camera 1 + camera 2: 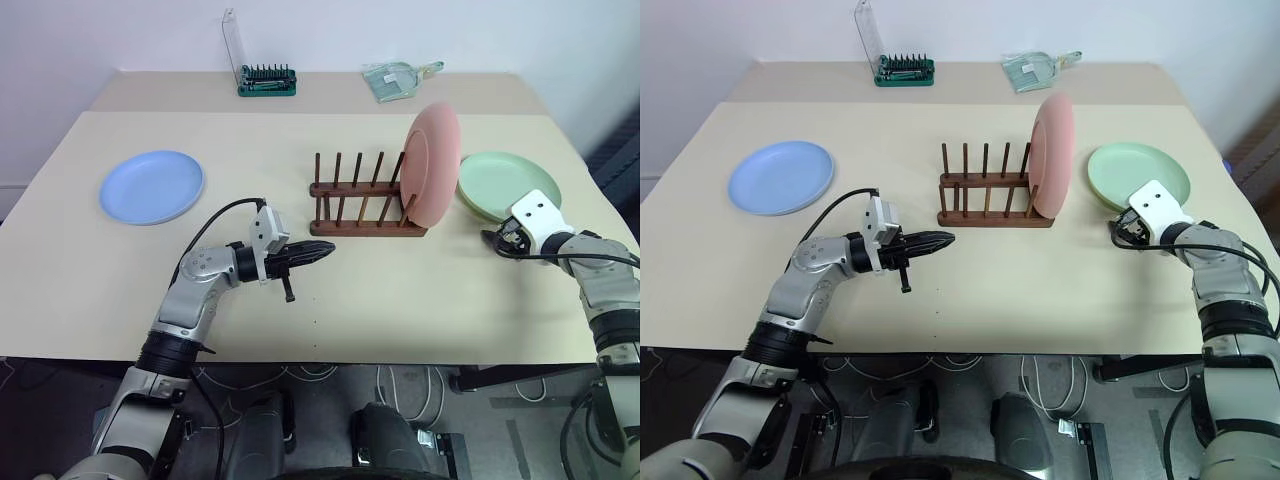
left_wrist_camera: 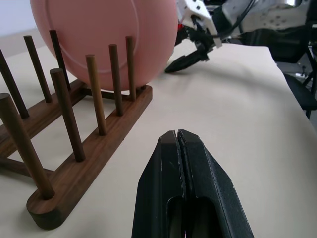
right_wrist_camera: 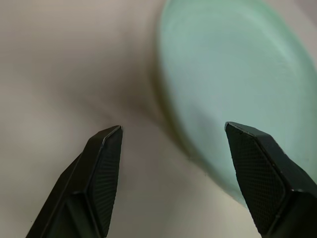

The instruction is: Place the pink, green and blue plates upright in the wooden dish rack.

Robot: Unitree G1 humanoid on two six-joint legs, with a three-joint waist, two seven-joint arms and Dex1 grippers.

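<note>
The pink plate point(image 1: 432, 165) stands upright in the right end slot of the wooden dish rack point(image 1: 350, 205) at the table's middle. Flat on the table to the right of the rack lies the green plate point(image 1: 505, 185). My right gripper point(image 1: 492, 242) hovers low at its near rim, open, and its fingertips point(image 3: 106, 148) straddle the green plate's edge point(image 3: 237, 74) without touching it. The blue plate point(image 1: 152, 186) lies flat at the far left. In front of the rack, my left gripper point(image 1: 325, 250) is shut and empty, pointing right toward the rack's near rail point(image 2: 89, 163).
A green screwdriver-bit holder point(image 1: 266, 80) with a raised clear lid and a plastic packet point(image 1: 395, 80) sit at the table's back edge. The rack's several left slots hold nothing. Bare tabletop point(image 1: 400, 290) lies between the two grippers.
</note>
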